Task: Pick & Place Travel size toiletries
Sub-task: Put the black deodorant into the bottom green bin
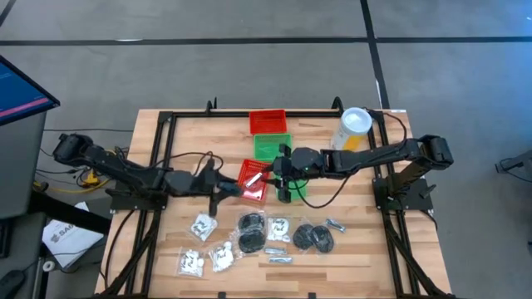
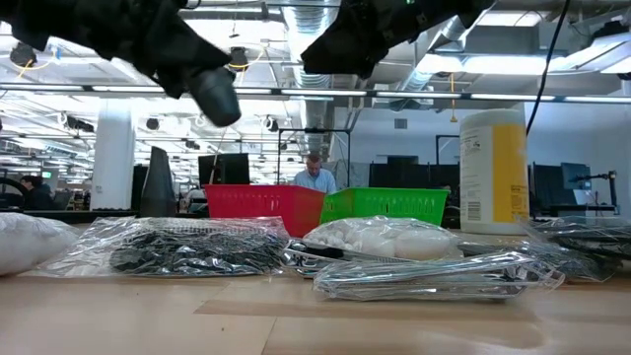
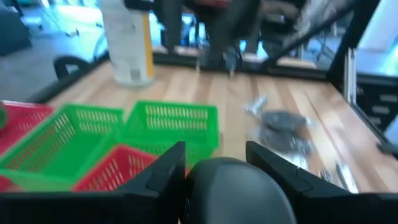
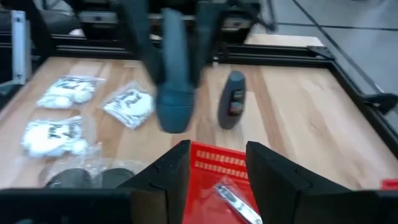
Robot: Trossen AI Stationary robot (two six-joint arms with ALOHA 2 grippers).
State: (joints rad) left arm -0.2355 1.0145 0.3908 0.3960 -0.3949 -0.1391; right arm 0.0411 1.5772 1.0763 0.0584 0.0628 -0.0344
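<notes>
My left gripper (image 1: 220,193) is shut on a dark grey piece (image 4: 174,93), raised over the table to the left of the near red basket (image 1: 253,181). My right gripper (image 4: 217,149) hangs open and empty over that basket, where a silvery sachet (image 4: 236,202) lies. A second dark grey piece (image 4: 233,99) stands upright on the wood. Clear packets with white contents (image 1: 202,224), black discs (image 1: 252,232) and silvery sachets (image 1: 279,254) lie flat along the table's near side. My left gripper pinches the dark grey piece between its two fingers (image 4: 140,37), by its upper part (image 4: 177,43). The fingers point at it nearly level, from the side. The piece hangs below them, lifted clear of the table, with its rounded lower end (image 4: 174,121) free.
Besides the near red basket, a far red basket (image 1: 268,122) and two green baskets (image 1: 272,146) cluster mid-table. A tall yellow canister (image 1: 353,129) with a white lid stands at the far right. A black frame (image 1: 158,166) runs round the table. A person (image 2: 315,177) sits far behind.
</notes>
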